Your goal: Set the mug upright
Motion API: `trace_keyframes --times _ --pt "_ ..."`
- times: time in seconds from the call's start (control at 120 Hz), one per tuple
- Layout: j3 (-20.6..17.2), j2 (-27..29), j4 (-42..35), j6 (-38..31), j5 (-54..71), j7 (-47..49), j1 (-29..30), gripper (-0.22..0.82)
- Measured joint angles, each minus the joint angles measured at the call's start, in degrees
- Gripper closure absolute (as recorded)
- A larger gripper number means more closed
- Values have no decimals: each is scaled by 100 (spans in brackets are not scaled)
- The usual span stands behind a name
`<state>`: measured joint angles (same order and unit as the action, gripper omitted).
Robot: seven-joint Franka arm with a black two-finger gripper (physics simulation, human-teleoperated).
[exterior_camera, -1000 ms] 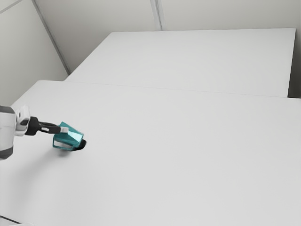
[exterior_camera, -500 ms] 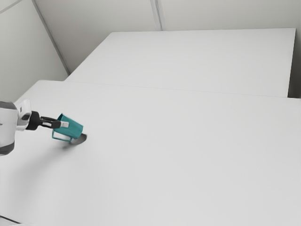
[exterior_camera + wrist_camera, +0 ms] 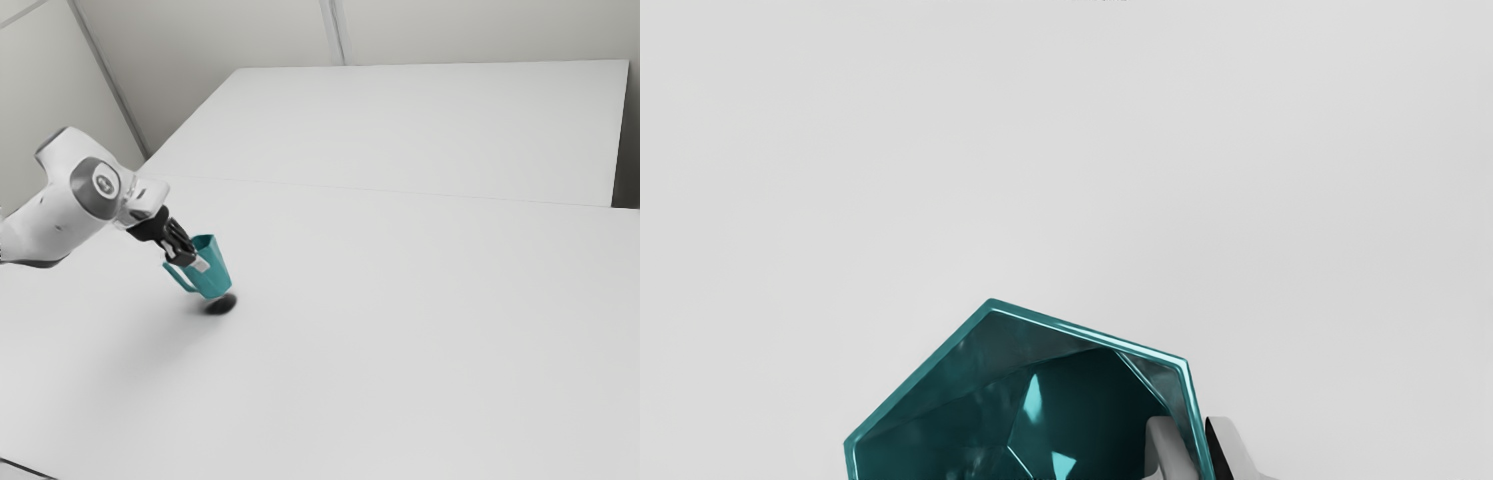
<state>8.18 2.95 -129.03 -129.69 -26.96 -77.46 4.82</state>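
We hold the teal faceted mug [image 3: 215, 274] by its wall, our gripper [image 3: 198, 261] pinched narrow with one finger inside and one outside. The mug leans slightly, mouth up, over the table [image 3: 420, 330] at the exterior view's left, its handle [image 3: 180, 278] facing further left.

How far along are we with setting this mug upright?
Done: the mug is in the gripper, its wall pinched with one finger inside and the other outside.

In hand: righting it; its mouth faces mostly up, but the body leans a little.

Left: likely straightening it, lowering it, since a dark shadow suggests a raised base, then letting go.
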Motion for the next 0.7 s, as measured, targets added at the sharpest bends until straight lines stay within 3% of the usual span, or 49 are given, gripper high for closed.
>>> trace_keyframes --times 0.05,0.2,0.317,0.5,0.7 --pt "6 191 -87 110 359 346 -166 77" --pt "-257 546 -180 501 1495 1441 164 78" --pt "-467 419 -182 695 2336 2285 57 78" --pt "-505 167 -132 726 3295 3532 -403 78" --pt "-505 47 -140 346 4008 4741 -449 77"
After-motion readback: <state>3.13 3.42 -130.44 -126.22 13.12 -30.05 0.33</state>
